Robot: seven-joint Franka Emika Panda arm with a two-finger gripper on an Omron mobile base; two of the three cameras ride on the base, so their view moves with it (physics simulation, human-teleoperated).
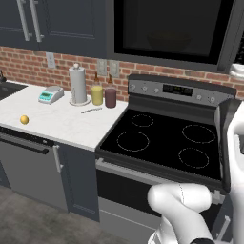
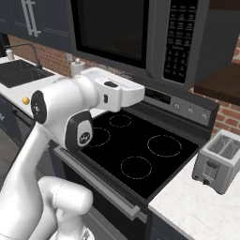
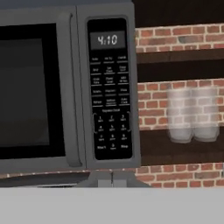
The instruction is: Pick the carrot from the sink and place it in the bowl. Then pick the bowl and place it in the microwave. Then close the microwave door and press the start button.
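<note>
**Microwave shut, jaws closed before its button strip**

The microwave (image 3: 65, 87) hangs above the stove (image 1: 164, 138), its long axis running side to side, and the microwave door (image 3: 33, 92) sits flush and shut, facing out into the room. In the hand view the button strip (image 3: 110, 92) stands straight ahead, its display reading 4:10, with the jaws closed and empty just below it, not visibly touching. 2 clear glasses (image 3: 192, 116) on a shelf show there too. The right base view adds a toaster (image 2: 220, 161) and the sink (image 2: 18, 72) far left; the left base view shows a yellow fruit (image 1: 24, 119) on the desk (image 1: 62, 121).
</note>
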